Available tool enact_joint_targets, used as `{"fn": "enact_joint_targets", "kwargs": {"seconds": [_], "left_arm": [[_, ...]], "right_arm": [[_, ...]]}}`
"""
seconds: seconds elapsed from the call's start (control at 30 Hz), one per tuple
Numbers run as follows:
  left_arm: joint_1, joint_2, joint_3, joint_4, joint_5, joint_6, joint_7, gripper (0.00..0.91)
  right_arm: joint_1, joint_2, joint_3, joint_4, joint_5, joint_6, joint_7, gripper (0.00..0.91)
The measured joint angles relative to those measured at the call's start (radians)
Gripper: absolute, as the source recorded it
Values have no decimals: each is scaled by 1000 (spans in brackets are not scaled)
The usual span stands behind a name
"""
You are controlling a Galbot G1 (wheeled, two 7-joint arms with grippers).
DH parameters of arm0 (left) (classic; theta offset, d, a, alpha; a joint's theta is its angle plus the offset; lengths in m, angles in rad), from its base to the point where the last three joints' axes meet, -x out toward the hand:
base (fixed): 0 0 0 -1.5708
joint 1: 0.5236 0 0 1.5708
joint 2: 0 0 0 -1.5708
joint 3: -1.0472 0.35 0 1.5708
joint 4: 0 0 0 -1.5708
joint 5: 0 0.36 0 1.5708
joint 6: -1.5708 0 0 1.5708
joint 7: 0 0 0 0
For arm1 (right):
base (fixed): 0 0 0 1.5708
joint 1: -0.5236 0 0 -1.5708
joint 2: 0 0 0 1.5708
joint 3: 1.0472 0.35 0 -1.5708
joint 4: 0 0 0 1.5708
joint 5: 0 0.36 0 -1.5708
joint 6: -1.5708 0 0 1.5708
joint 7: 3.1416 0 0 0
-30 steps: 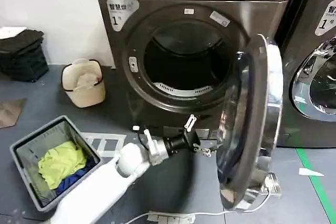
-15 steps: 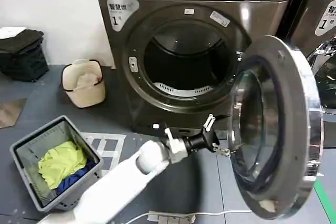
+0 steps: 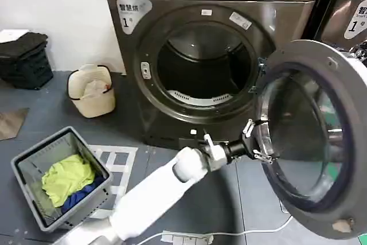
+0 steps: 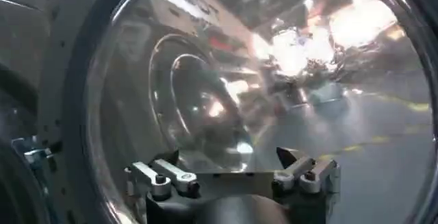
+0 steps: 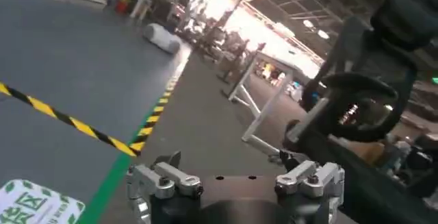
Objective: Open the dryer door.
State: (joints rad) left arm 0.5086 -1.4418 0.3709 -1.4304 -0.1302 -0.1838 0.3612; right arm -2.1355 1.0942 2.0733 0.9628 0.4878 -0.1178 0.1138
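The dryer door point(image 3: 309, 142) stands swung wide to the right of the bronze-grey machine with the "1" label point(image 3: 131, 14), its inner side and dark glass bowl facing me. The drum opening point(image 3: 200, 67) is uncovered. My left gripper point(image 3: 259, 142) is open at the door's inner left rim, fingertips against the frame beside the glass. In the left wrist view the glass bowl point(image 4: 274, 75) looms just beyond the open left gripper point(image 4: 227, 155). My right gripper point(image 5: 233, 167) is open with nothing between its fingers, facing the room floor away from the dryer.
A grey basket point(image 3: 43, 144) with yellow-green and blue clothes sits on the floor at left. A beige bin point(image 3: 92, 91) and black crate point(image 3: 23, 58) stand by the wall. A darker neighbouring machine point(image 3: 350, 15) is behind the door. A white cable point(image 3: 229, 234) lies on the floor.
The door has swung farther open to the right, from edge-on to showing its inner face. My left arm has stretched right and forward along with it.
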Motion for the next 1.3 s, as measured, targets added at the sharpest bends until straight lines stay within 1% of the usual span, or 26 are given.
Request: {"fn": "enact_joint_targets", "kwargs": {"seconds": [0.1, 0.27, 0.63, 0.97, 1.17, 1.3], "left_arm": [[-9, -30, 3, 32, 6, -3, -1, 907], [-23, -69, 5, 76, 16, -6, -9, 907], [-51, -169, -4, 187, 52, -25, -42, 907], [-75, -167, -26, 295, 95, -32, -89, 907], [-98, -167, -50, 361, 101, -33, -94, 907], [-107, -167, -51, 374, 99, -34, -93, 907]], "right_arm": [[-9, -3, 8, -24, -41, 19, -3, 907], [-22, -14, 26, -37, -53, 7, -2, 907], [-31, -12, 31, -29, -53, 0, -13, 907], [-31, -11, 29, -15, -52, 5, -23, 907], [-31, -9, 27, -9, -41, 5, -29, 907], [-33, -9, 27, -8, -32, 5, -30, 907]]}}
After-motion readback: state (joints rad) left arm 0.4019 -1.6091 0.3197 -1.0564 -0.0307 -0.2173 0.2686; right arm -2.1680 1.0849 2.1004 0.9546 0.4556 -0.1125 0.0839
